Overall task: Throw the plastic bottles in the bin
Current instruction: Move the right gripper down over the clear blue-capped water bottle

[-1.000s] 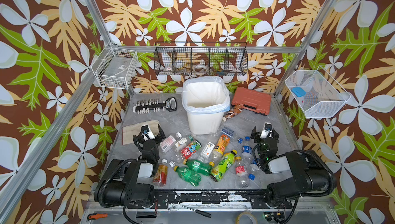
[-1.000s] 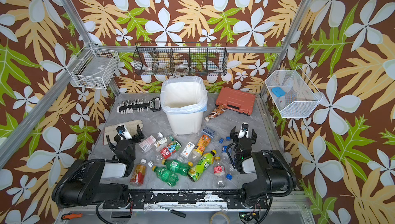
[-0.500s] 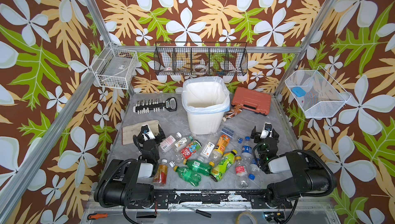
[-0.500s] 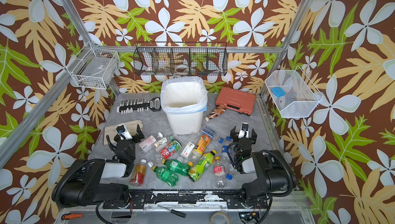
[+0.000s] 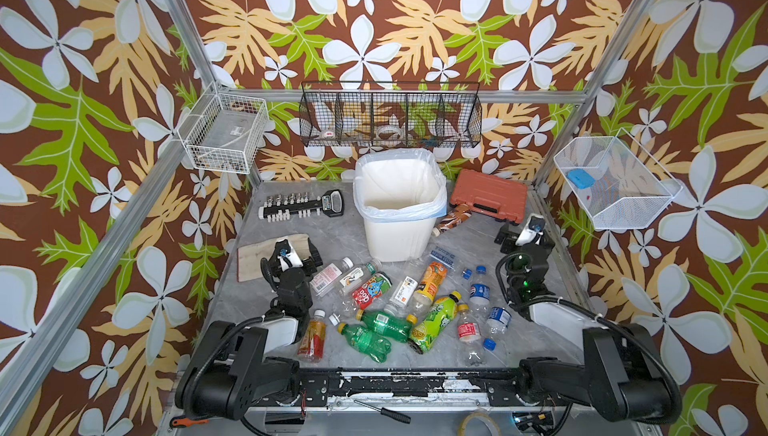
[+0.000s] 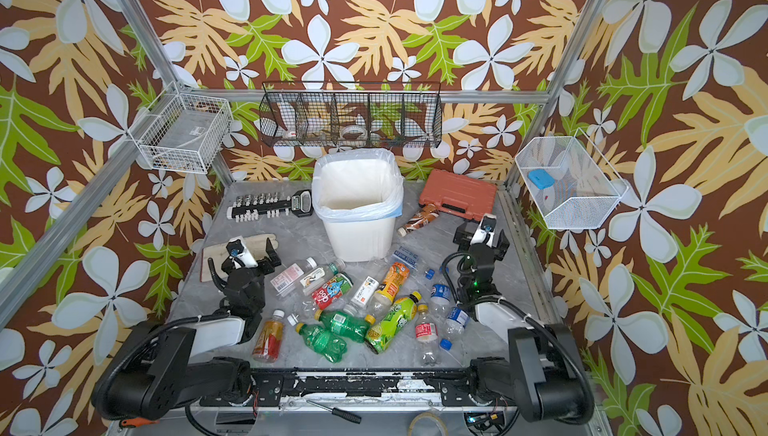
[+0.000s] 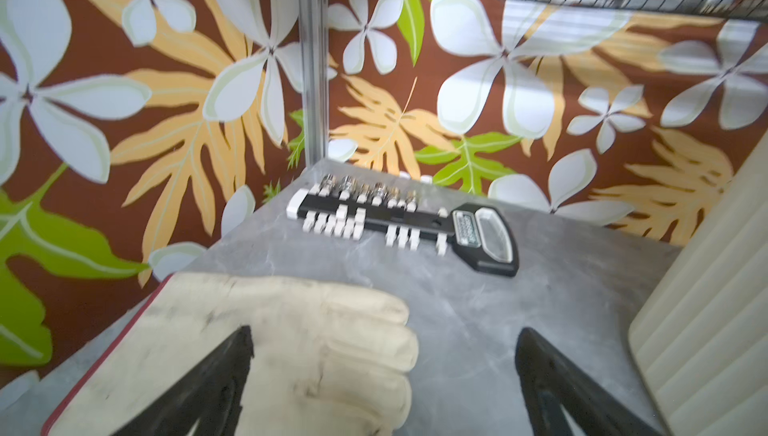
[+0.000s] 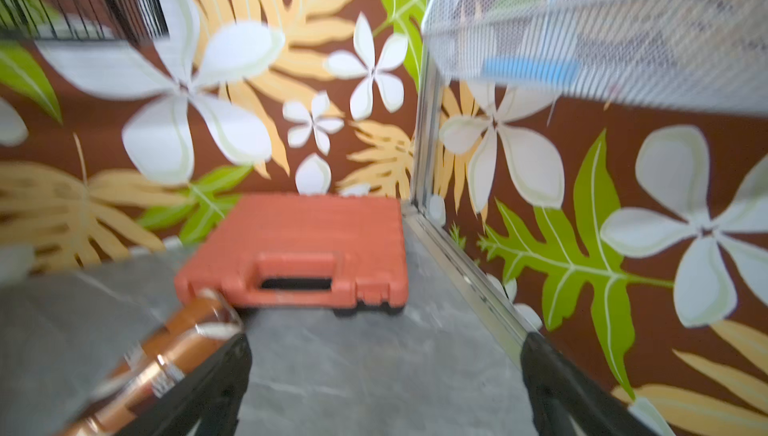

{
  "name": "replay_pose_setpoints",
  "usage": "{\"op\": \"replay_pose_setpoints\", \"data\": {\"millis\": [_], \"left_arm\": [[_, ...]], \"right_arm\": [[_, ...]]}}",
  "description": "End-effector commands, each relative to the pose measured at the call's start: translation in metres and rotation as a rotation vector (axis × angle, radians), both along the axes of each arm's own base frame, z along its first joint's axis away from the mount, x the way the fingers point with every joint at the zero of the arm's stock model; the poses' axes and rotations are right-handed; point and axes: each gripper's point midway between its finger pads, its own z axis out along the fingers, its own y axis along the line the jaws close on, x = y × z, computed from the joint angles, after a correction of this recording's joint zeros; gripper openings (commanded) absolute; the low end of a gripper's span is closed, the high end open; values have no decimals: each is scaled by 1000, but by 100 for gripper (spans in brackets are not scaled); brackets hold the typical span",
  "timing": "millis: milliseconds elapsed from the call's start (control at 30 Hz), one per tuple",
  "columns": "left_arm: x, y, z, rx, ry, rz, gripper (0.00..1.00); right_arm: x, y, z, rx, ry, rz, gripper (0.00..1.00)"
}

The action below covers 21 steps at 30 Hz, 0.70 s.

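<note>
Left gripper (image 7: 384, 334): fingers spread wide and nothing between them. It sits low over the pale glove (image 7: 270, 351) on the left of the table (image 5: 291, 309).
Right gripper (image 8: 386, 338): also spread and empty, over on the right, facing the orange tool case (image 8: 299, 242).
Bottles (image 5: 382, 324): we see them all lying on the table. The main heap is on the near side, between the two arms and just in front of the bin.
Stray: one brown bottle (image 5: 453, 220) lies farther back, between the bin and the case.
Bin (image 5: 395, 238): it stands at far centre with its bag in place, and we spot no bottle inside.
Done so far: nothing, as we judge it.
Left to do: the whole heap, plus the stray.
</note>
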Motion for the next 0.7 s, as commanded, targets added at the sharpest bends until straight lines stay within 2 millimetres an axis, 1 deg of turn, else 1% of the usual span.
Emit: {"op": "replay_pose_setpoints", "data": {"millis": [0, 33, 67, 100, 133, 167, 200, 267, 333, 500, 567, 667], "left_arm": [[-5, 18, 20, -41, 30, 132, 100], [-5, 16, 33, -72, -8, 114, 100], [-10, 16, 46, -141, -69, 109, 100], [-16, 17, 53, -219, -123, 107, 100], [-20, 16, 57, -263, -158, 91, 100], [-23, 11, 60, -277, -175, 45, 100], [-26, 6, 62, -285, -181, 8, 100], [-28, 3, 58, -319, -153, -11, 100], [-28, -1, 53, -346, -112, -29, 100], [-25, -10, 46, -383, -68, -71, 99], [-24, -10, 46, -396, -64, -66, 99], [-22, -10, 47, -418, -74, -71, 99]], "right_arm": [[-3, 10, -29, 187, 139, 36, 100], [-4, 13, -27, 233, 120, 58, 100], [-4, 22, -29, 266, 115, 124, 100], [-4, 32, -29, 292, 110, 190, 100], [-5, 38, -29, 311, 119, 223, 100], [-7, 44, -32, 338, 149, 249, 100], [-10, 45, -39, 364, 194, 246, 100], [-19, 45, -55, 401, 296, 220, 100], [-31, 48, -73, 432, 415, 204, 97], [-66, 68, -111, 433, 678, 219, 92], [-78, 74, -123, 440, 745, 216, 90], [-92, 87, -136, 464, 795, 250, 84]]}}
